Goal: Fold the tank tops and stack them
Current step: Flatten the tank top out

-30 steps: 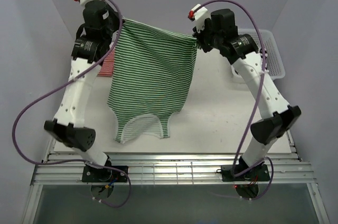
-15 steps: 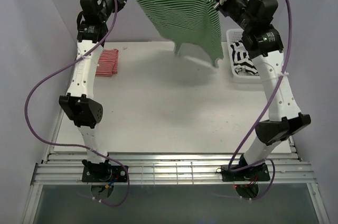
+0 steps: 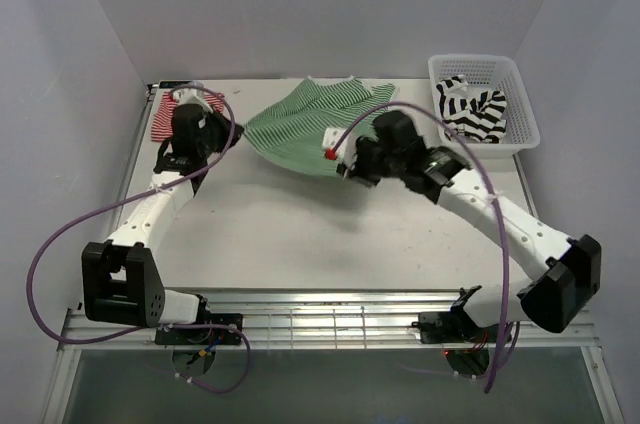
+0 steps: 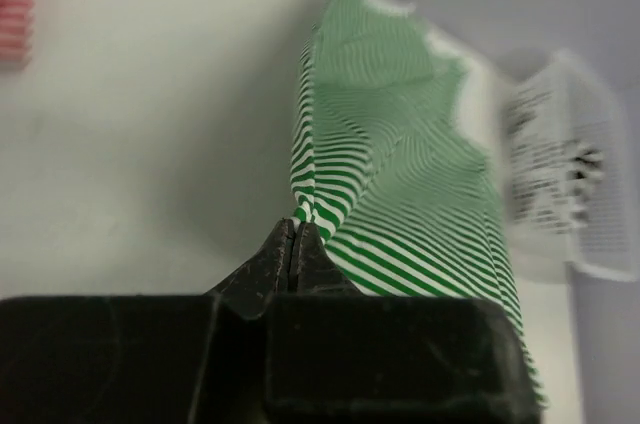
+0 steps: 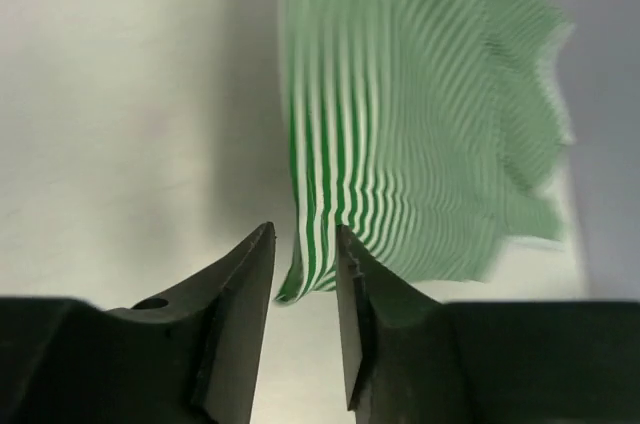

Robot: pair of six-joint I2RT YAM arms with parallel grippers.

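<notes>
At far right corner of the table (image 3: 300,234), a white lattice basket (image 3: 520,104); inside it, crumpled, the black-and-white top (image 3: 472,109), filling most of the bottom. Outside the basket, on the far middle of the table, the green-and-white top (image 3: 300,129), rumpled, spread between both arms. Left pincer (image 4: 297,236) clamped tight on one corner of the green cloth, well above the table. Right pincer (image 5: 305,244) parted a little, the cloth's other edge just at the gap between the tips, not pinched. At far left corner, the red-and-white top (image 3: 165,116), flat on the table, partly hidden behind the left arm, well apart from the basket.
</notes>
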